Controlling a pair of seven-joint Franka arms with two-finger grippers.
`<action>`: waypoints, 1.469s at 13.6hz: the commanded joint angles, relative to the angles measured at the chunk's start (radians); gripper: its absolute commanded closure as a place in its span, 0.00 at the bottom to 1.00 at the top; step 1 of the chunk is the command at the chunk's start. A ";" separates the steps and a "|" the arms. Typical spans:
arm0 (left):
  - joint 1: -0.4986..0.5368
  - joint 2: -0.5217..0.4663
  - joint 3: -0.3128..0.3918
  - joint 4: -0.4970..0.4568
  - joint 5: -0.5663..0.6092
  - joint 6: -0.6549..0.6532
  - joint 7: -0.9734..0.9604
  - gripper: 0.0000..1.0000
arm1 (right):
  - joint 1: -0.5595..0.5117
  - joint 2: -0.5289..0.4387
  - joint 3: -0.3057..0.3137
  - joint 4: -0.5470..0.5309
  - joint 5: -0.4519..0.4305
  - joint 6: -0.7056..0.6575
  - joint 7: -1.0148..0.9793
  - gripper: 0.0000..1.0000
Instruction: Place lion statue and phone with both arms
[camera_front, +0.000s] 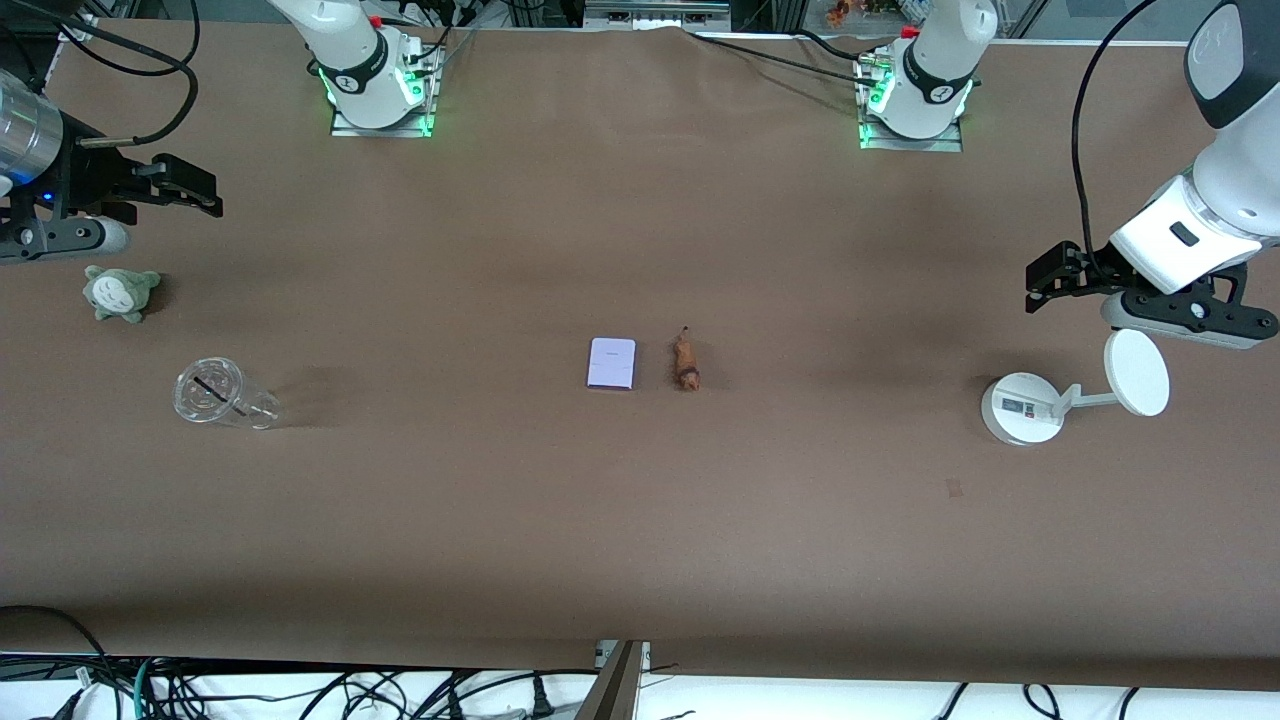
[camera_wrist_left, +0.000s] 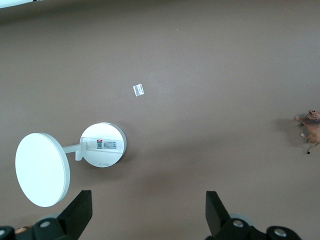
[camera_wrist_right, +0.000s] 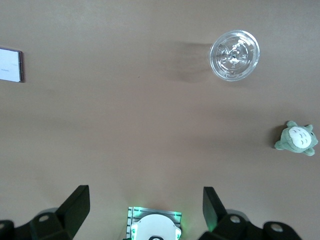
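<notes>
The phone (camera_front: 611, 363), a small pale lavender-white rectangle, lies flat in the middle of the table. The lion statue (camera_front: 686, 364), tiny and orange-brown, lies right beside it, toward the left arm's end. My left gripper (camera_front: 1046, 278) is open and empty, up in the air above the white stand. The lion shows at the edge of the left wrist view (camera_wrist_left: 311, 126). My right gripper (camera_front: 195, 188) is open and empty, up over the right arm's end of the table. The phone's corner shows in the right wrist view (camera_wrist_right: 11, 65).
A white round-based stand with a disc (camera_front: 1024, 406) stands at the left arm's end. A grey-green plush toy (camera_front: 120, 292) and a clear plastic cup (camera_front: 222, 394) standing upright are at the right arm's end. A small paper scrap (camera_wrist_left: 138, 90) lies near the stand.
</notes>
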 joint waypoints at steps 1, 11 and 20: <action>-0.002 -0.003 0.000 0.018 0.013 -0.018 0.006 0.00 | 0.023 0.002 0.004 0.017 0.005 0.001 0.004 0.00; -0.002 -0.002 0.002 0.018 0.013 -0.018 0.006 0.00 | 0.279 0.119 0.004 0.020 0.017 0.149 0.364 0.00; -0.002 -0.002 0.002 0.018 0.013 -0.018 0.006 0.00 | 0.347 0.199 0.000 0.043 0.017 0.231 0.429 0.00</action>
